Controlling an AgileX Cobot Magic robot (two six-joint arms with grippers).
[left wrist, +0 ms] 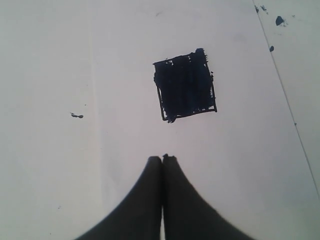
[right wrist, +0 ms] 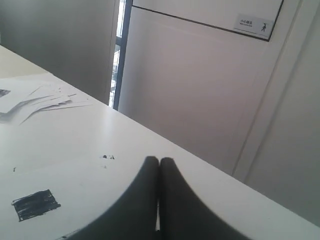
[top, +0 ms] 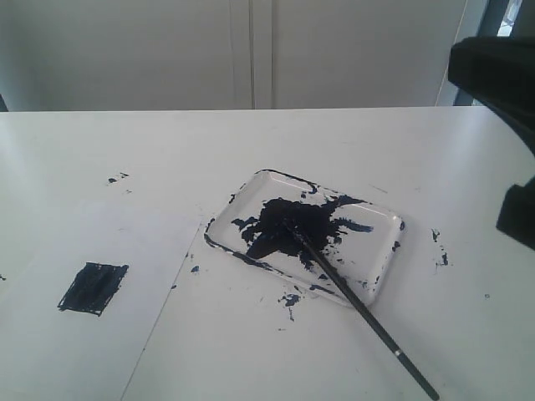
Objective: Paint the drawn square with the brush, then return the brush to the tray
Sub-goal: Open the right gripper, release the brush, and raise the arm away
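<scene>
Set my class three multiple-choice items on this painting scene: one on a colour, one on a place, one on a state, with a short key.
1. What colour fills the drawn square? A red; B dark blue-black; C yellow.
2. Where does the tip of the brush lie? A in the tray; B on the drawn square; C in a gripper.
3. How is the right gripper? A wide open; B shut on the brush; C shut, holding nothing.
Key: 1 B, the square is solid dark; 2 A, the tip rests inside the tray; 3 C, its jaws meet with nothing between.
</scene>
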